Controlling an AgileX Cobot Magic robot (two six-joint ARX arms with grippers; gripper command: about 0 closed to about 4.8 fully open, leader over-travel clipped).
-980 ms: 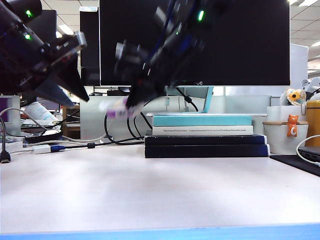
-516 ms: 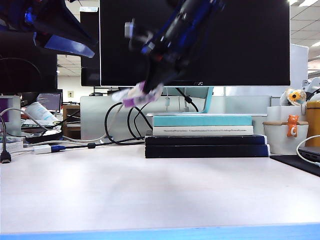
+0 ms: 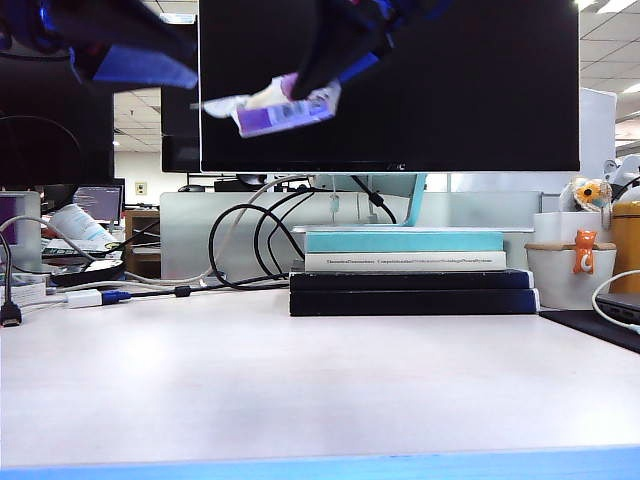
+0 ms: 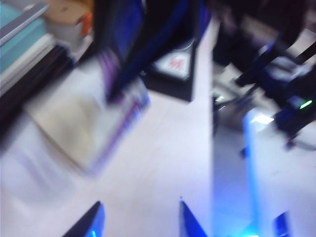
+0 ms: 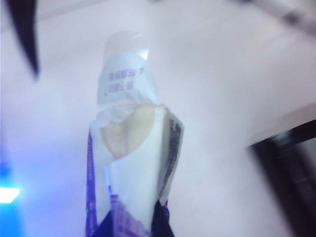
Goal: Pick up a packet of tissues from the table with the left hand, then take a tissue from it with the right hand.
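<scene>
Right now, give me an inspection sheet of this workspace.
Surface: table, pale, blue front edge.
Job's things: packet of tissues up in the air, flap open; tissue showing in the opening.
Clutter: stacked books at the back; white pot at the right.
Grippers: right gripper shut on the packet; left gripper open, holding nothing.
Cables: black cables looped beside the books.
Surroundings: monitor behind.

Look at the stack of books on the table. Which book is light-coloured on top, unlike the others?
The topmost, turquoise book; the stacked books beneath include a white-spined one and two black ones.
</scene>
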